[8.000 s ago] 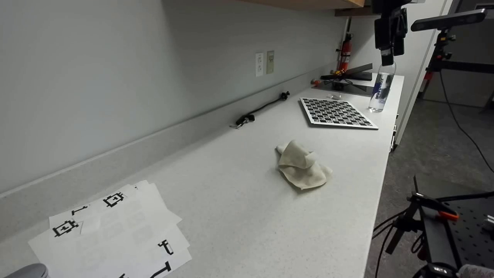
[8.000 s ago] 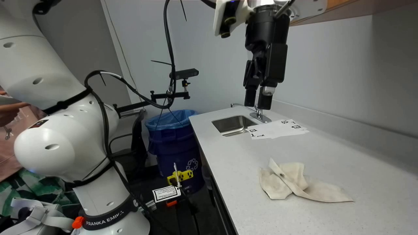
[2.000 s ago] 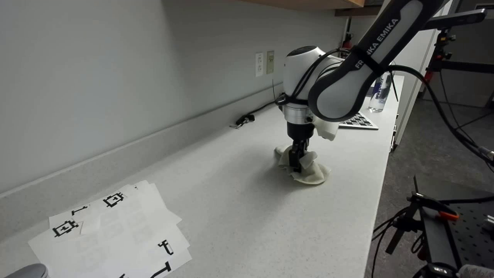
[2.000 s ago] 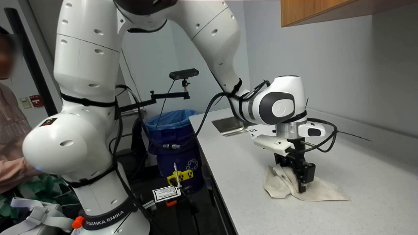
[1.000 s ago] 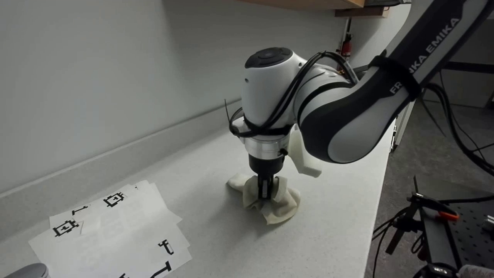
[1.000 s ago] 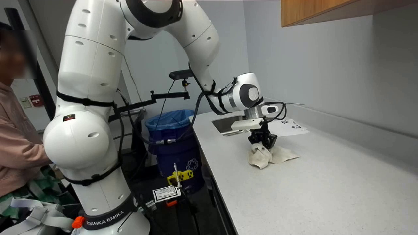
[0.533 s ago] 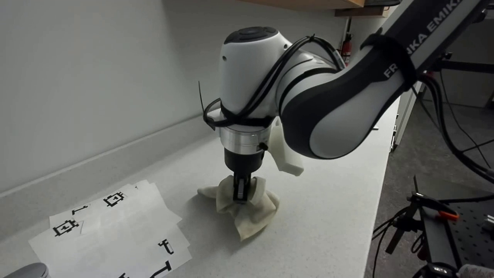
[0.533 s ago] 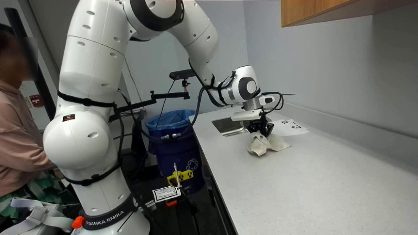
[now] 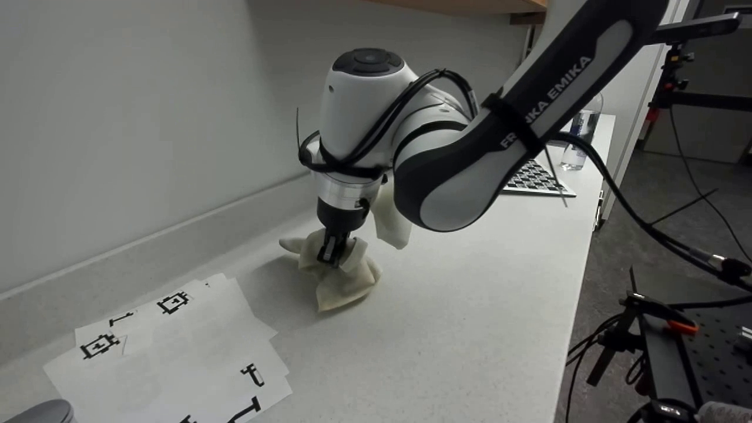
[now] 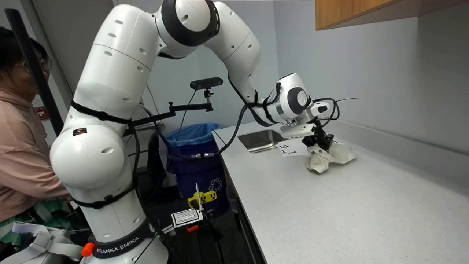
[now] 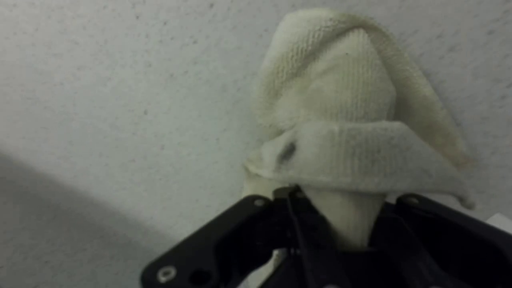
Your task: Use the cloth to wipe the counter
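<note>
The cream cloth point(image 9: 348, 286) lies bunched on the pale speckled counter point(image 9: 458, 335), close to the back wall. My gripper point(image 9: 332, 257) reaches down into its middle and is shut on a fold, slightly tilted. The same hold on the cloth point(image 10: 319, 161) shows in an exterior view, where the fingertips are buried in fabric. In the wrist view a pinched strip of cloth point(image 11: 348, 92) runs up between the black fingers point(image 11: 308, 228), and a dark spot marks one fold. Loose parts of the cloth spread on the counter around the gripper.
Printed paper sheets point(image 9: 176, 352) lie beside the cloth, a short gap away. A steel sink point(image 10: 258, 141) is set in the counter. A checkered board point(image 9: 537, 179) and a bottle point(image 9: 578, 138) stand farther along. A wooden cabinet point(image 10: 366, 14) overhangs the wall side.
The cloth lay loose with my gripper high above it; now it is gripped. Held, it has slid along the counter towards the paper sheets, then in the last half second towards the wall.
</note>
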Controlling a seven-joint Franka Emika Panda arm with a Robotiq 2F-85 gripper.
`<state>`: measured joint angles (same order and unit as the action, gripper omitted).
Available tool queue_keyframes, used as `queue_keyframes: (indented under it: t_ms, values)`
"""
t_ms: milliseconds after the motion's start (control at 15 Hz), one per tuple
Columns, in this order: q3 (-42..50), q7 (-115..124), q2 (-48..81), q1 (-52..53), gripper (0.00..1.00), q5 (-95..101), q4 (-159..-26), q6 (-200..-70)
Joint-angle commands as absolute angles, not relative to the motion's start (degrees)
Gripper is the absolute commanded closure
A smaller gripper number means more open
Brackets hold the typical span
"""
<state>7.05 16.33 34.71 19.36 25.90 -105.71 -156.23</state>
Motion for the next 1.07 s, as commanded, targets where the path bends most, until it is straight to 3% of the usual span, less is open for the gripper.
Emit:
queue_keyframes:
  t_ms: [0, 1000]
  values:
    - [12.65, 22.0, 40.44, 22.29, 0.96, 27.62, -98.74, -158.12]
    - [5.16, 17.08, 42.64, 14.75, 0.96, 12.61, -97.34, -147.57]
